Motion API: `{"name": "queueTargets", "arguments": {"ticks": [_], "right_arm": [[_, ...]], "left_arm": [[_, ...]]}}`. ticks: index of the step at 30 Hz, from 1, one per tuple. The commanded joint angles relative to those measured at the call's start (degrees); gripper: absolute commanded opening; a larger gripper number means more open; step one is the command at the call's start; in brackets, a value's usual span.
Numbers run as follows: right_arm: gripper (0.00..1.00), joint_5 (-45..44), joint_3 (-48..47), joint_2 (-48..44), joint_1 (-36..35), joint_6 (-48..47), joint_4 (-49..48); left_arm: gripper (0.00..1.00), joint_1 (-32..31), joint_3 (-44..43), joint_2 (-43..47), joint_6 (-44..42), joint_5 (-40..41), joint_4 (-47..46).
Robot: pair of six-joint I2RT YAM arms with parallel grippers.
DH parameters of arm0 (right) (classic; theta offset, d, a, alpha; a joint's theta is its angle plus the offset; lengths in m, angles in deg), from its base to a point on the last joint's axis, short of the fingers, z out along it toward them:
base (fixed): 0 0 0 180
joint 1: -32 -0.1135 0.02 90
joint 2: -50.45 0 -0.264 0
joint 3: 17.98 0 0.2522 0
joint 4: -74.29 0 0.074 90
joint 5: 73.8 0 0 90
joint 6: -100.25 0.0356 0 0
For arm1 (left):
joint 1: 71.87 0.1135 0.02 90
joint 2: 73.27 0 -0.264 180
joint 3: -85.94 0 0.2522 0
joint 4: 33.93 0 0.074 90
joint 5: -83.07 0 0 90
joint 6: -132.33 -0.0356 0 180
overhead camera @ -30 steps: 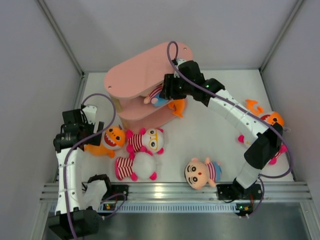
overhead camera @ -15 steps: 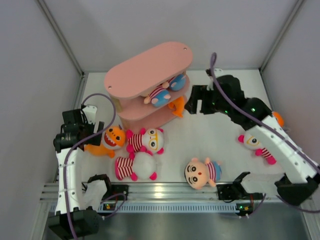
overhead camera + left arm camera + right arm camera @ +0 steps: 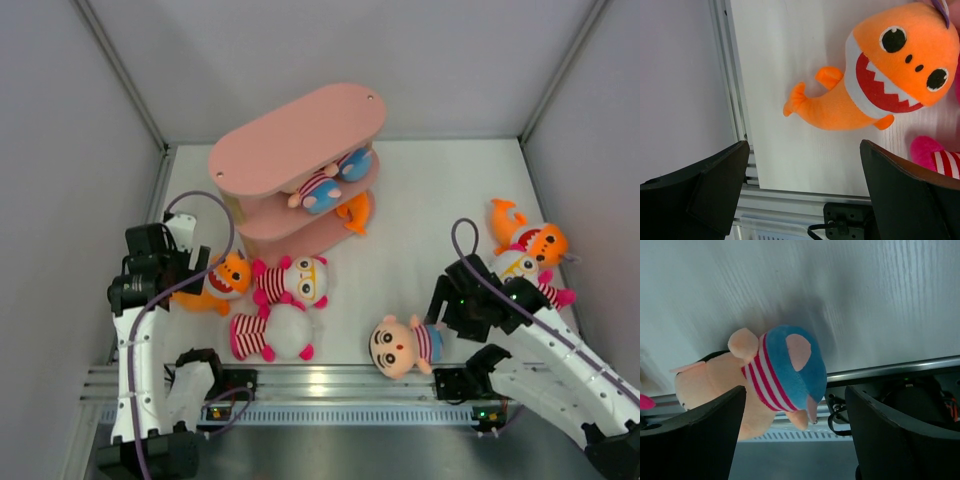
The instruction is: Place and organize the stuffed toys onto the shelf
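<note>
The pink shelf (image 3: 300, 140) stands at the back. Two peach boy dolls lie on its middle tier and an orange fish (image 3: 355, 212) on the lowest. On the table lie an orange fish (image 3: 222, 278), two white-headed striped dolls (image 3: 295, 282) (image 3: 272, 335), a boy doll (image 3: 400, 345), and at the right another fish (image 3: 530, 238) and a white-headed doll (image 3: 525, 270). My left gripper (image 3: 188, 272) (image 3: 805, 200) is open beside the left fish (image 3: 880, 75). My right gripper (image 3: 445, 312) (image 3: 795, 440) is open over the boy doll's blue shorts (image 3: 787, 367).
Grey walls close in the table on three sides. An aluminium rail (image 3: 350, 380) with the arm bases runs along the near edge. The left wrist view shows the table's left edge rail (image 3: 732, 100) close to the fish's tail.
My right arm has drawn back from the shelf, leaving a boy doll on the middle tier, and swung down to the boy doll near the front. My left gripper has barely moved.
</note>
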Motion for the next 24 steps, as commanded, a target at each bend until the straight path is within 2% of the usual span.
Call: {"name": "queueTargets", "arguments": {"ticks": [1,5,7,11,12,13,14,15,18,21,22,24], "right_arm": [[0.80,2.8,1.7,-3.2,0.1,7.0,-1.4],[0.78,7.8,8.0,0.1,0.1,6.6,-8.2],[0.70,11.5,11.8,2.5,0.0,5.4,-12.6],[0.51,13.0,12.8,1.8,0.0,3.3,-14.6],[0.34,13.3,12.1,1.2,-0.1,3.1,-15.0],[0.24,14.9,11.8,0.1,-0.1,2.9,-15.3],[0.07,16.0,10.9,-0.3,0.0,3.1,-15.7],[0.00,17.1,10.3,-0.8,0.0,3.4,-16.2],[0.00,20.6,6.2,-2.6,-0.1,6.5,-16.9],[0.00,24.7,1.8,-6.7,-0.8,16.5,-22.1],[0.00,25.2,1.2,-8.1,-1.0,24.1,-28.3],[0.00,23.2,0.5,-10.4,-2.3,31.6,-34.1]], "left_arm": [[0.98,-0.5,0.8,0.3,-0.8,0.1,-1.2],[0.98,-0.7,0.3,0.4,-0.7,1.3,-1.3],[0.98,-0.7,-0.1,0.4,-1.2,2.8,-1.3],[0.98,-0.7,-0.2,0.7,-2.2,4.7,-1.3],[0.98,-0.7,-0.1,0.7,-2.2,5.0,-1.3],[0.98,-0.7,-0.1,0.8,-2.2,5.0,-1.3],[0.98,-0.7,0.0,0.9,-2.2,5.0,-1.2],[0.98,-0.7,0.0,1.0,-2.2,4.9,-1.3],[0.98,-0.7,-0.2,0.9,-1.8,4.6,-1.3],[0.98,-0.8,-0.4,0.8,-1.8,4.7,-1.3],[0.98,-0.7,-0.4,0.7,-1.7,4.6,-1.3],[0.98,-0.7,-0.5,0.1,-1.0,4.4,-1.3]]}}
